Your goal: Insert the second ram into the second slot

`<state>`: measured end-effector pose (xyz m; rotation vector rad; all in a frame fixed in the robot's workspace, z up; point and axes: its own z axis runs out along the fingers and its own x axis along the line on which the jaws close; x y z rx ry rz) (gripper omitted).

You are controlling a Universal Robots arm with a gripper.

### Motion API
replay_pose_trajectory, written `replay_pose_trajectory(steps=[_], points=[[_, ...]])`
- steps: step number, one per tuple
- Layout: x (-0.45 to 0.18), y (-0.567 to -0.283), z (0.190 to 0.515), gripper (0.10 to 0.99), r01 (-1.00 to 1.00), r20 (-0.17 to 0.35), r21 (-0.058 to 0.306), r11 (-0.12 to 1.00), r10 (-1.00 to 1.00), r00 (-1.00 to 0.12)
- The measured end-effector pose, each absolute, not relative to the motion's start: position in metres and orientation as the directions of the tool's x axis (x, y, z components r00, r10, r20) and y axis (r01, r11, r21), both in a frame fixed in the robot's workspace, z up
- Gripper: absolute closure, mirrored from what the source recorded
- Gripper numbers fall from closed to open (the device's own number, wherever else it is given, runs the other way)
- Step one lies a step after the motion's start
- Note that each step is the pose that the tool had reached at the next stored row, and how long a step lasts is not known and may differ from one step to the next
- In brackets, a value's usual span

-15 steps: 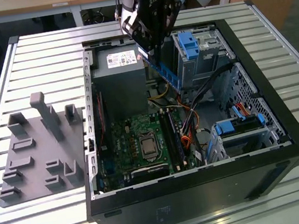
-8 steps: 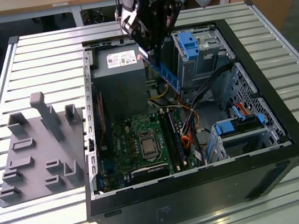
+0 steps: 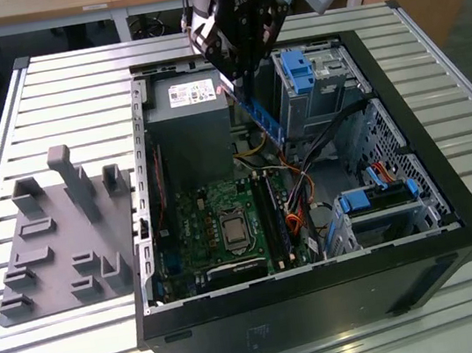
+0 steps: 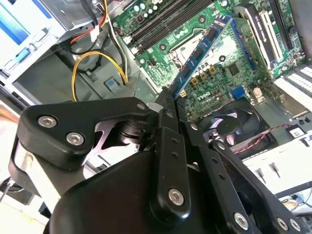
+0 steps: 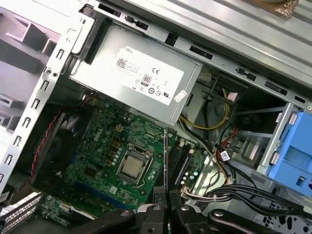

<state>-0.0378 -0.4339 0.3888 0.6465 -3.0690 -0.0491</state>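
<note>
As end effector [image 3: 237, 77] grips its end, second ram [image 3: 266, 124] slanted, above motherboard [image 3: 211, 226]

On counter [image 3: 70, 77]: computer case [image 3: 456, 223]; fixture block [image 3: 53, 257] at the exterior view's left of it. In case: power supply [image 3: 188, 121] behind motherboard [image 3: 211, 220]; drive bays [image 3: 320, 84] at the exterior view's right. Above motherboard: second ram [image 3: 265, 123], clamped in tool [image 3: 237, 77].

Print: one sticker [image 5: 148, 75], 'DELL' readable.
White, small dark marks, on grey power supply [image 5: 92, 63], ahead of gripper [image 5: 165, 195].
</note>
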Motion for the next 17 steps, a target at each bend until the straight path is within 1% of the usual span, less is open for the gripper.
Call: replay_pose_trajectory(steps=[17], points=[[-0.0378,-0.434,0.3888,0.949,-0.318,-0.001,0.031,0.948,-0.318,-0.948]])
